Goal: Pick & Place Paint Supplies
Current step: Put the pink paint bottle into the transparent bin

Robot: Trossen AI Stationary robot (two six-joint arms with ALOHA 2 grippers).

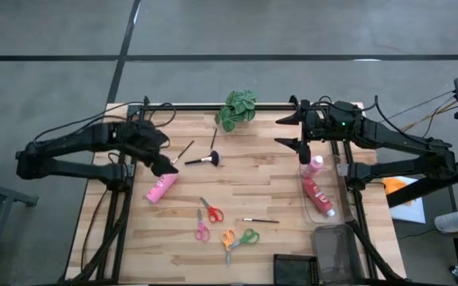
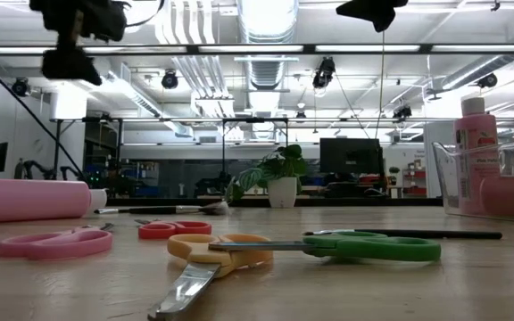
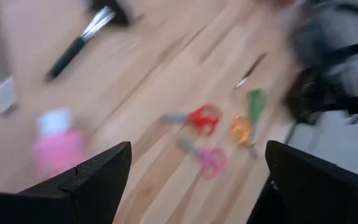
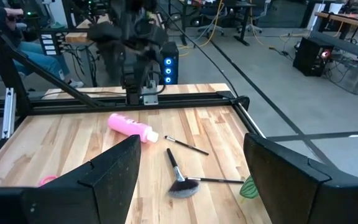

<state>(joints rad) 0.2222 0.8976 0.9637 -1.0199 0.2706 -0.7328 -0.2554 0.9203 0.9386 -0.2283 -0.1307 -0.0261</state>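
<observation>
Both grippers are hanging open and empty above the table: the left gripper is poised over a pink bottle lying on the wood, apparently the next pick, while the right gripper is waiting near the clear bin already holding two bottles

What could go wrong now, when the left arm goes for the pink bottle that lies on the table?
1. The pink bottle lies on its side and may roll away if the open left gripper nudges it.
2. Thin brushes and the fan brush lie close by; the descending fingers could sweep them aside.
3. The left wrist view is blurred, so aiming may be imprecise.
</observation>
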